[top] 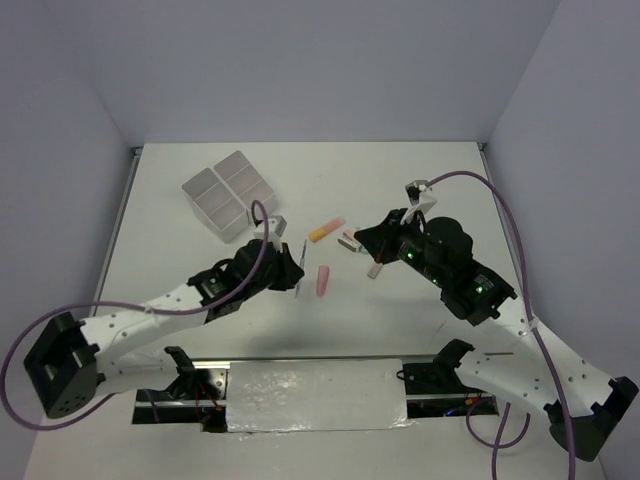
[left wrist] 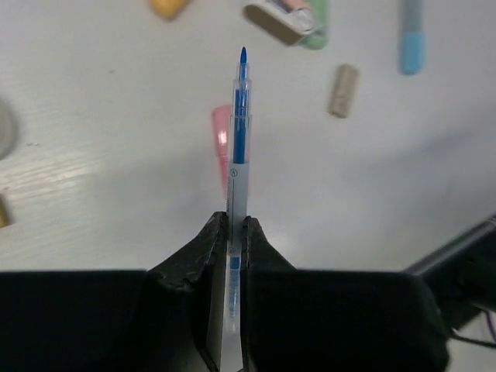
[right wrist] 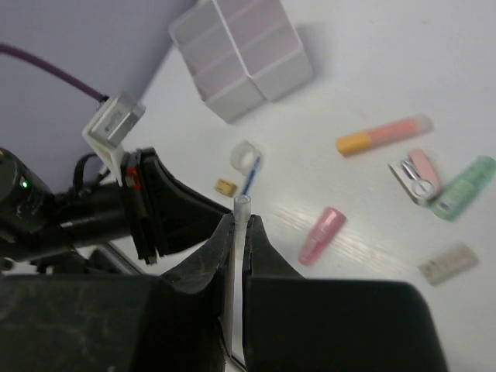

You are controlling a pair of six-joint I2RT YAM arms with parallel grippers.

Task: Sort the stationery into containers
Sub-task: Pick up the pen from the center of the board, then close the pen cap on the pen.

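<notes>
Both grippers pinched tight, a pen in each.
The left gripper [left wrist: 235,226] clamps the blue pen [left wrist: 240,132], tip ahead over the pink marker [left wrist: 221,138]; the right gripper [right wrist: 239,225] clamps a second pen [right wrist: 240,204]; containers [right wrist: 240,54] well beyond.

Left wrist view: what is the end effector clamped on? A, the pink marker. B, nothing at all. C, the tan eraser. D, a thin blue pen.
D: the left end effector is shut on the thin blue pen, whose tip points away from the camera, while the pink marker lies loose behind it.
</notes>
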